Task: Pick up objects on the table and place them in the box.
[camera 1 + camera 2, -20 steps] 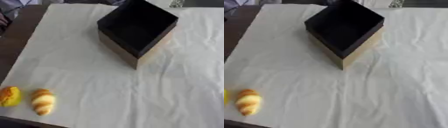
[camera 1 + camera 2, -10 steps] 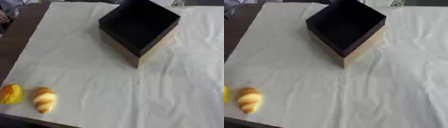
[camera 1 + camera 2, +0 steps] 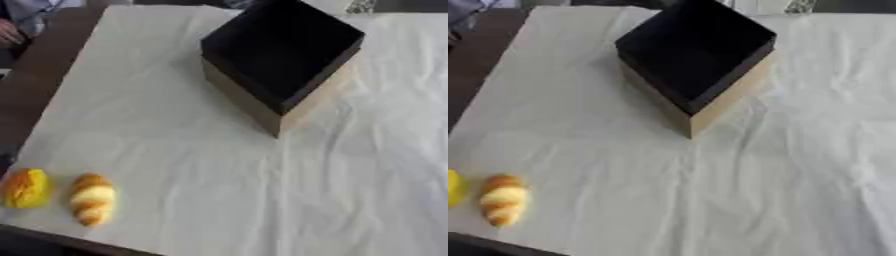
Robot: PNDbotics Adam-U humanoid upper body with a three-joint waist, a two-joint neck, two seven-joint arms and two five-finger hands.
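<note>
At the lower left lie a round orange-yellow object (image 3: pixel 26 188) and, just beside it, a croissant (image 3: pixel 92 198) on the white cloth (image 3: pixel 201 190). The open box (image 3: pixel 282 60) (dark inside) stands at upper centre. Only the tip of a robot hand shows, so its state cannot be told.

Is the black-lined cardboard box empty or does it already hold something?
Apparently empty: the black-lined cardboard box shows only dark interior. The striped croissant-shaped pastry and round orange-yellow item lie outside on the white cloth.
</note>
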